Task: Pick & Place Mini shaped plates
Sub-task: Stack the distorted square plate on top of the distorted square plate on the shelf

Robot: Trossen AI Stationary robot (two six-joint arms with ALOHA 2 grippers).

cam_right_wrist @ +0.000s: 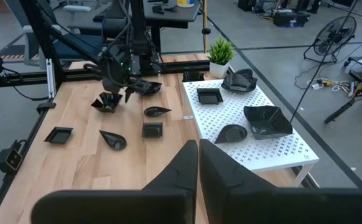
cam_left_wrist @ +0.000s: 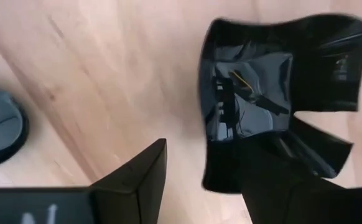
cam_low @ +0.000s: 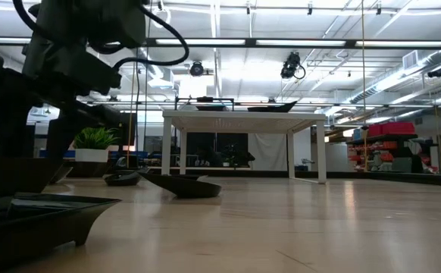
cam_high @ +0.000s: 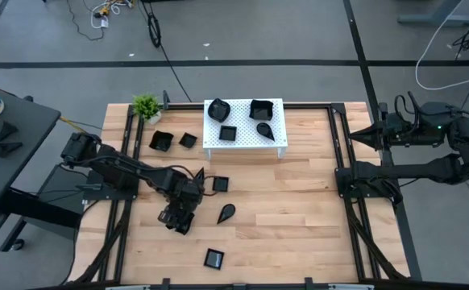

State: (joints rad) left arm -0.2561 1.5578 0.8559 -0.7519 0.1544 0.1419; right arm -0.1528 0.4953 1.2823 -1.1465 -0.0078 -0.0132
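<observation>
A glossy black wavy-edged mini plate (cam_left_wrist: pixel 274 81) lies on the wooden table (cam_high: pixel 299 225), left of centre. My left gripper (cam_left_wrist: pixel 199 162) points down over it, open. One finger (cam_left_wrist: pixel 137 180) stands over bare wood; the other (cam_left_wrist: pixel 287 193) stands over the plate's rim. From the right wrist view the same plate (cam_right_wrist: pixel 106 103) shows just below that gripper (cam_right_wrist: pixel 122 87). My right gripper (cam_right_wrist: pixel 198 163) waits shut, raised at the table's right edge (cam_high: pixel 367 133). More mini plates lie on the table (cam_high: pixel 220 184), (cam_high: pixel 226 213), (cam_high: pixel 213 258). My left gripper comes from above, pointing down, with one finger over the wavy plate's rim (cam_left_wrist: pixel 243 168) and the other beside the plate. The finger hides the rim there, so I cannot tell whether it touches. The plate lies flat on the table.
A white perforated stand (cam_high: pixel 255 143) at the far middle carries several black plates (cam_high: pixel 217 108). Two more plates (cam_high: pixel 161 141), (cam_high: pixel 188 140) lie to its left, next to a small green plant (cam_high: pixel 146 105). The wood right of centre is free.
</observation>
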